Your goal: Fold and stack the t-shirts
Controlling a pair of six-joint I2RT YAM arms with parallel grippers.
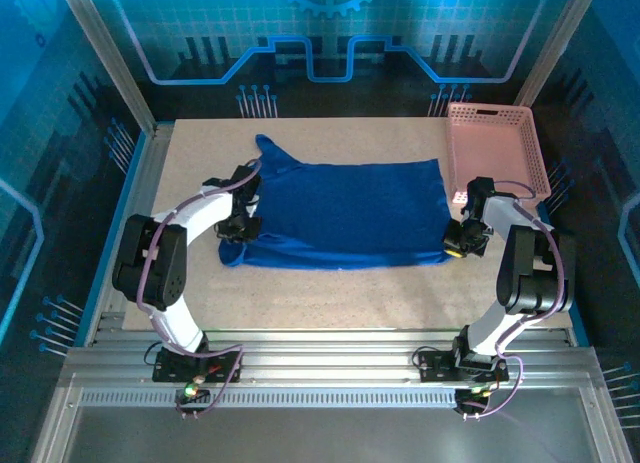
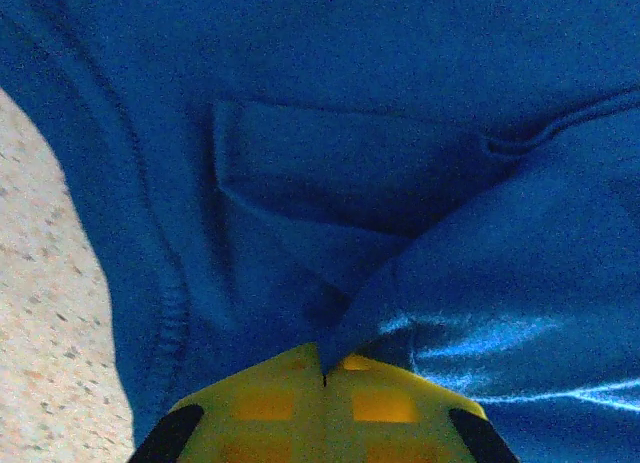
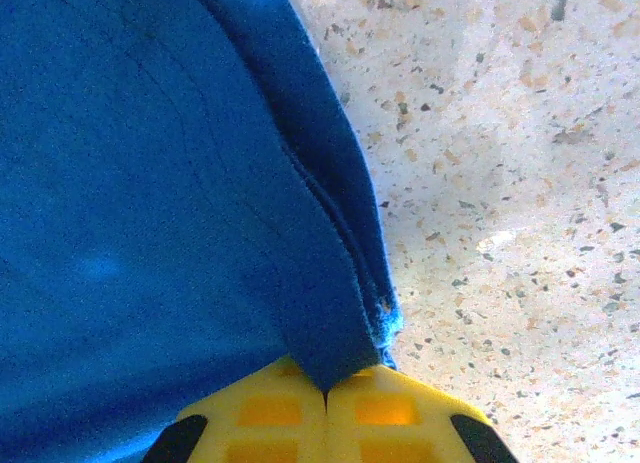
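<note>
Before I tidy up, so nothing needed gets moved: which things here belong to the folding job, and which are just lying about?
Job: t-shirt; left claw and right claw, both shut on its edges.
Lying about: basket, far right.

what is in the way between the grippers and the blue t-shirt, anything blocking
Nothing visible. The left gripper is shut on a fold of the t-shirt at its left end, and the right gripper is shut on the hem at its right end. The pink basket stands beside the far right corner, not between them.
</note>
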